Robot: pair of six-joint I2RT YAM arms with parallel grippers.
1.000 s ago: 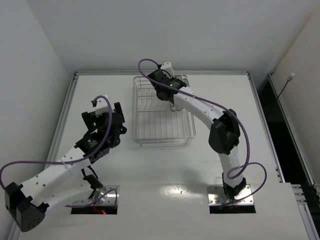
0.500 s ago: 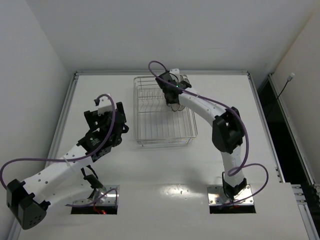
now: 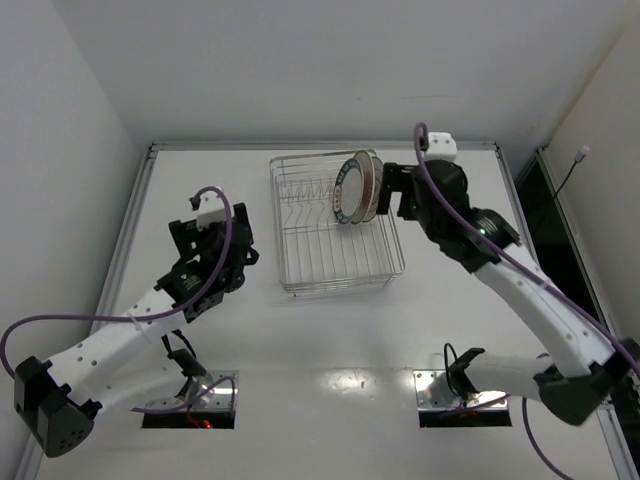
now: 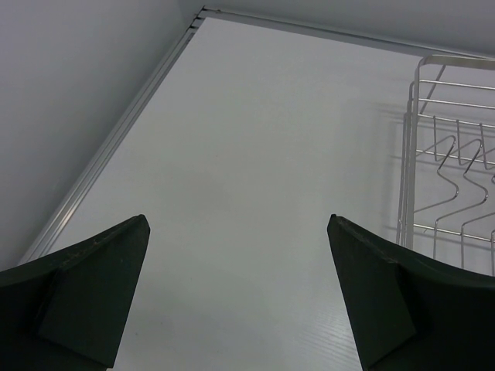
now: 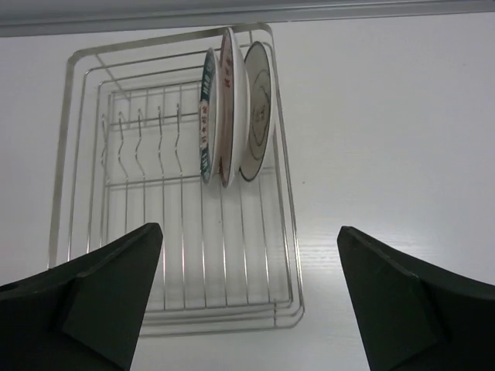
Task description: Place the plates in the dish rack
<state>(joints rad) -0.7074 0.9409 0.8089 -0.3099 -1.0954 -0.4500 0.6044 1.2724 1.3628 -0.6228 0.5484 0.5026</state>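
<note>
Three plates [image 5: 230, 108] stand on edge at upper right of the rack [image 3: 330, 250], so I judge loading done; left hand [image 4: 237, 218] and right hand [image 5: 247, 228] both spread, empty.

On the left: out from the base at 7 o'clock of the top view to a low elbow near 8 o'clock, then long and straight up toward 9 o'clock. At the end, the left gripper [image 3: 212, 222], jaws spread wide, dark fingers [image 4: 85, 294] at the lower corners of its wrist view.

On the right: out from the base at 5 o'clock to an elbow at 4 o'clock, then back up to 2 o'clock. At the end, the right gripper [image 3: 385, 192], aimed toward 9 o'clock, jaws parted wide.
</note>
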